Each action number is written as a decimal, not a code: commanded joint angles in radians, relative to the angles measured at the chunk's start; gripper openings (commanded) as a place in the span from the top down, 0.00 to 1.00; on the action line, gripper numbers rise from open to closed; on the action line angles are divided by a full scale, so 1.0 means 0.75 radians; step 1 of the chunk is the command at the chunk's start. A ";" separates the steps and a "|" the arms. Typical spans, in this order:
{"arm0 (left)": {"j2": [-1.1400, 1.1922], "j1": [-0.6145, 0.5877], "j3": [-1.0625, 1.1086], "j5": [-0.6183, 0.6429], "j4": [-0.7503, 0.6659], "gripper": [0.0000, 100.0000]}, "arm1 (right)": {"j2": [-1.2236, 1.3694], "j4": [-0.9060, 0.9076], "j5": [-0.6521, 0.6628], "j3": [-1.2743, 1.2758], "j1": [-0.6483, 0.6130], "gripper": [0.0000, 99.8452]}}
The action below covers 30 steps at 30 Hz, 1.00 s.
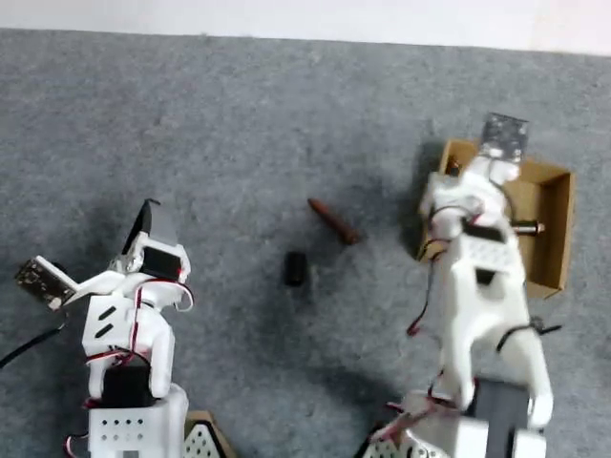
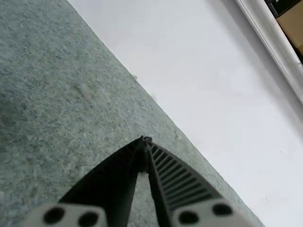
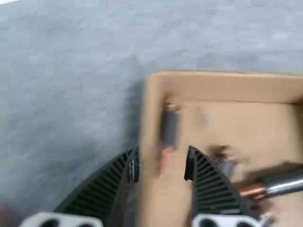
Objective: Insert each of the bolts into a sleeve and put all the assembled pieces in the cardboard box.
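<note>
Left claw [image 2: 143, 142] sits closed, right claw [image 3: 162, 161] parted, both empty; one bolt [image 1: 334, 221], one sleeve [image 1: 296, 269] lie loose.

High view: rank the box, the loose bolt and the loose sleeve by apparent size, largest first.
1. box, by far the largest
2. bolt, long and thin
3. sleeve, shorter but thicker than the bolt

All three sit on the table, so nearness barely skews this.

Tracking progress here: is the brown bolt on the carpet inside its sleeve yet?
Out. The bolt lies bare on the carpet, apart from the black sleeve nearby.
</note>
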 commanded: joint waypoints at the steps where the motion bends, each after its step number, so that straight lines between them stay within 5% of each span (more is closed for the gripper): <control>1: -0.011 -0.013 0.026 -0.012 -0.014 0.99 | -0.373 0.114 -0.008 0.130 -0.244 0.87; 7: -0.015 -0.054 0.026 -0.012 -0.014 0.99 | -0.758 0.283 -0.020 0.371 -0.862 0.87; 10: -0.015 -0.064 0.026 -0.012 -0.012 0.99 | -0.746 0.283 -0.043 0.410 -1.022 0.87; 16: -0.015 -0.099 0.026 -0.012 -0.012 0.99 | -0.425 0.199 -0.186 0.345 -1.048 0.87; 30: -0.019 -0.099 0.026 -0.012 0.006 0.99 | 0.148 0.185 -0.188 0.126 -1.040 0.87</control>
